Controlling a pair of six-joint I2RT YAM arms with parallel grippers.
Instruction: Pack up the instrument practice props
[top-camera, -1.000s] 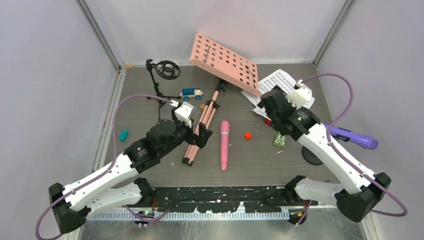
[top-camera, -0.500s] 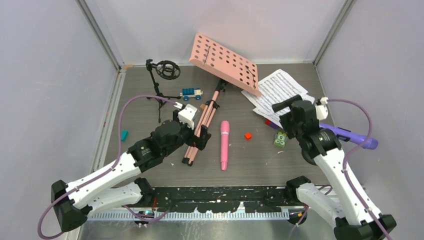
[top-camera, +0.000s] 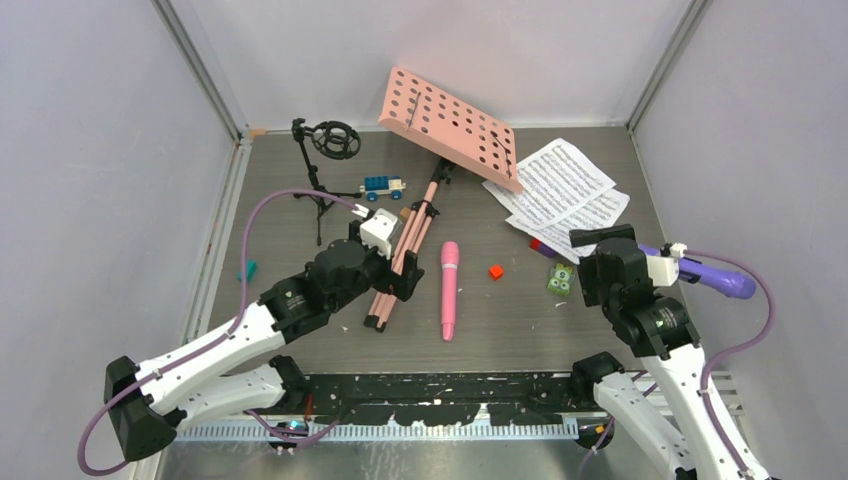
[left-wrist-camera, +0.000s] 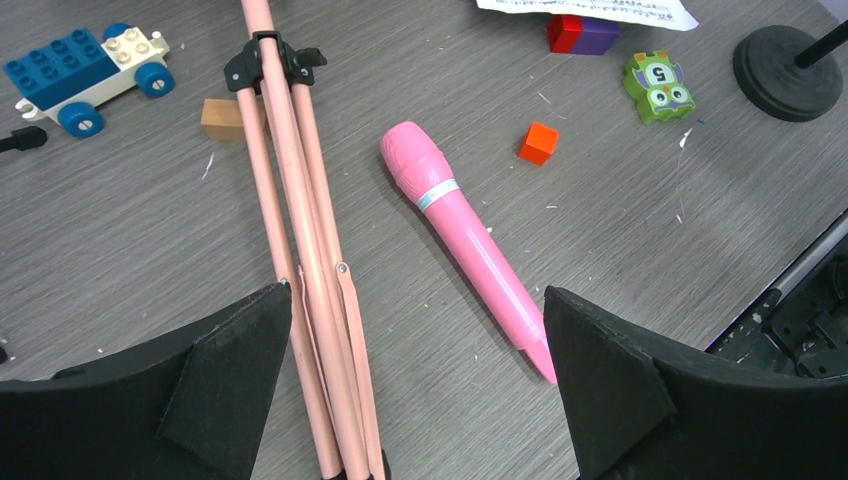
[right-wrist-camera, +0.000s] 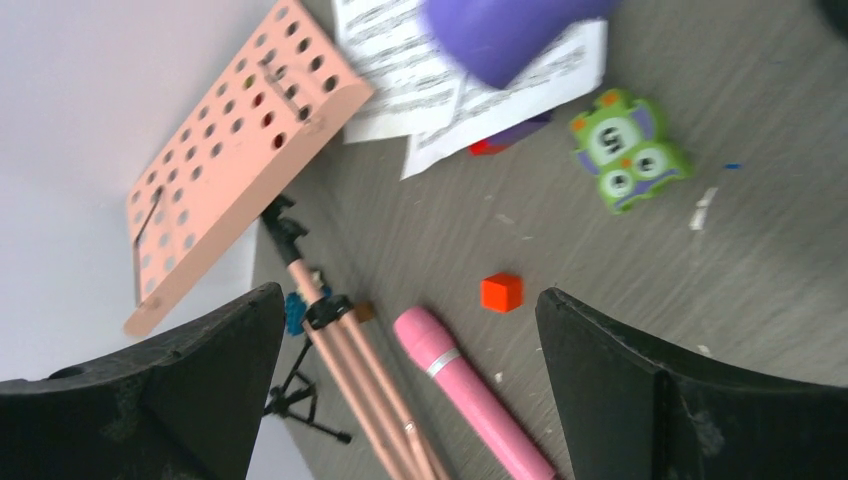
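Pink microphone (left-wrist-camera: 475, 262) looks light, stiff, slippery plastic; I'd grab mid-barrel. Left gripper (left-wrist-camera: 415, 335) and right gripper (right-wrist-camera: 400, 300) both spread wide, empty.

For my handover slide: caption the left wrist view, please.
Open left gripper hovers above folded pink tripod legs and a pink plastic microphone on the grey table.

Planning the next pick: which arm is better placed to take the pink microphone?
Probably left. The left fingers are open, and the pink microphone lies between them in the wrist view, beside the tripod legs. The right fingers, also open, sit farther off, near the purple microphone.
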